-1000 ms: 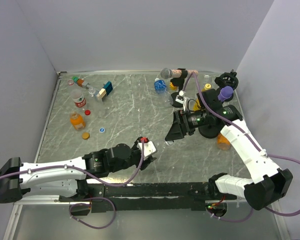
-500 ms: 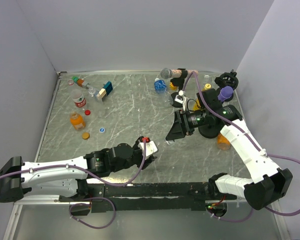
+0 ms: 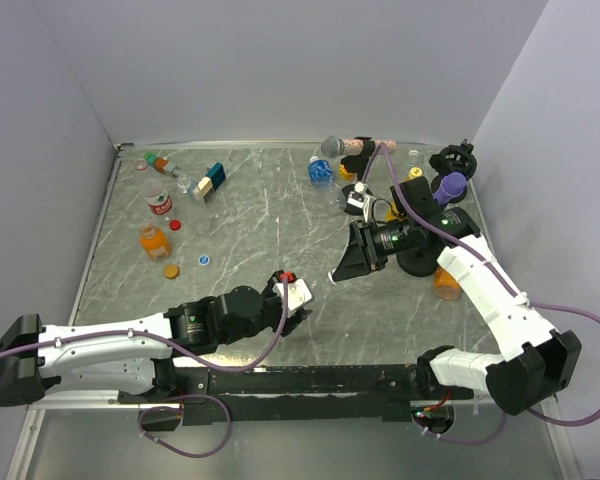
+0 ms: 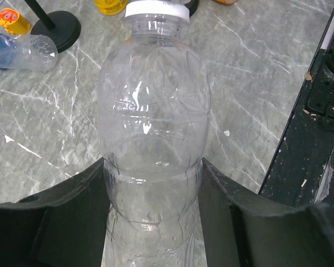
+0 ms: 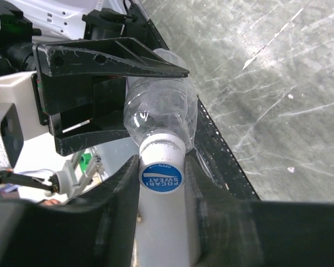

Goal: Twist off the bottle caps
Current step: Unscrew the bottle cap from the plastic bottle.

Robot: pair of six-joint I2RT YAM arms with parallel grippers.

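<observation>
A clear plastic bottle (image 4: 153, 128) lies level above the table's near middle. My left gripper (image 4: 153, 175) is shut on its lower body, with both black fingers pressed against its sides. Its white bottle cap (image 5: 162, 167) has a blue printed top. My right gripper (image 5: 162, 173) is shut on that cap, one finger on each side. In the top view the left gripper (image 3: 296, 298) and the right gripper (image 3: 342, 268) face each other, and the clear bottle between them barely shows.
At the back left are an orange bottle (image 3: 153, 241), a red-labelled bottle (image 3: 157, 198), a blue-and-tan block (image 3: 212, 180) and loose caps, red (image 3: 175, 224), orange (image 3: 171, 271) and blue (image 3: 203, 262). A grey microphone (image 3: 332, 147) and a purple microphone (image 3: 451, 185) stand at the back right, and a blue-labelled bottle (image 3: 322, 172) lies on its side at the back, right of the middle.
My right gripper's jaws have closed onto the white cap. The left gripper has kept its hold on the bottle and has hardly moved.
</observation>
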